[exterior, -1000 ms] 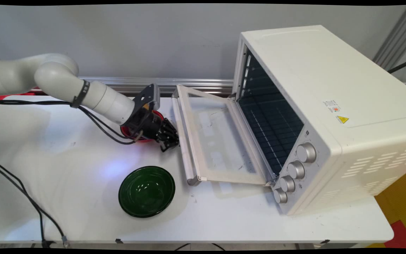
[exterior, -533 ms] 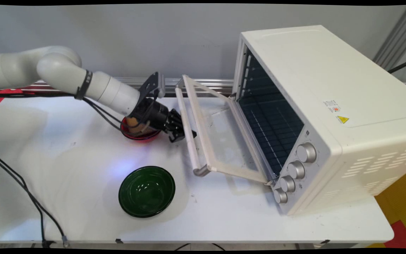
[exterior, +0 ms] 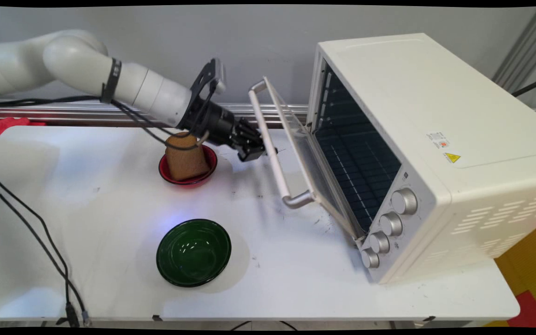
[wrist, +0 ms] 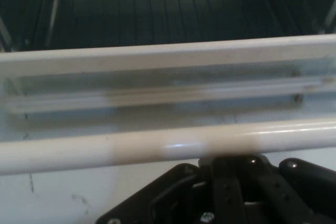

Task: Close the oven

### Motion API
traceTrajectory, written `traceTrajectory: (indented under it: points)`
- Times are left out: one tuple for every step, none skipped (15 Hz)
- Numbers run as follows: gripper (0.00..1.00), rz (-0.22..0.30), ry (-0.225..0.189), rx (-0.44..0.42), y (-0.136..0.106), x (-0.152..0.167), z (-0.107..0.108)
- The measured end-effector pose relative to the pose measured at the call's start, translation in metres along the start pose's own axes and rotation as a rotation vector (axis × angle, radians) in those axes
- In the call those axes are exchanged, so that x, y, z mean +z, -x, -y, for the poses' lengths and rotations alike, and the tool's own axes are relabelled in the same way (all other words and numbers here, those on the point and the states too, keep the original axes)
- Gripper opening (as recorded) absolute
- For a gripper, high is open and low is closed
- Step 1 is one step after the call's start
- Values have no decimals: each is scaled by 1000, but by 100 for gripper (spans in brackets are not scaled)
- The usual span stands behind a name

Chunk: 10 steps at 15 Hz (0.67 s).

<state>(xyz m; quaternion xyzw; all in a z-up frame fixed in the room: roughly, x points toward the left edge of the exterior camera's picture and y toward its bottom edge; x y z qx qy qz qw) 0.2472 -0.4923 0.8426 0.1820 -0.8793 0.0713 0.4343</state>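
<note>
White tabletop [exterior: 296, 279] and grey wall framed your scene. Your gripper [exterior: 255, 152] pressed against the handle bar [exterior: 272, 153] of the oven door [exterior: 305, 158], which stood half raised; you couldn't tell whether its fingers were parted. Behind it sat a brown piece of bread in a red bowl [exterior: 205, 174], a green bowl [exterior: 193, 252] farther off.

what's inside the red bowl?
The red bowl holds one brown piece of bread, standing upright and slightly tilted. It covers most of the bowl's floor, so anything under it can't be seen. The gripper is beside it, at the oven door handle.
</note>
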Motion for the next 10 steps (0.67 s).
traceTrajectory:
  points:
    - [0, -9, 1, -2, -6, 0, 0]
    - [0, -19, 3, -4, -13, -1, 0]
    - [0, -26, 4, -6, -18, -1, -1]
    - [0, -31, 4, -7, -22, -2, -1]
    - [0, -37, 5, -9, -26, -2, -1]
    - [0, -42, 5, -10, -30, -2, -1]
    - [0, -45, 6, -11, -33, -2, -1]
    - [0, -47, 6, -12, -35, -3, -1]
    - [0, -51, 7, -13, -38, -3, -1]
    - [0, -53, 7, -14, -40, -3, -1]
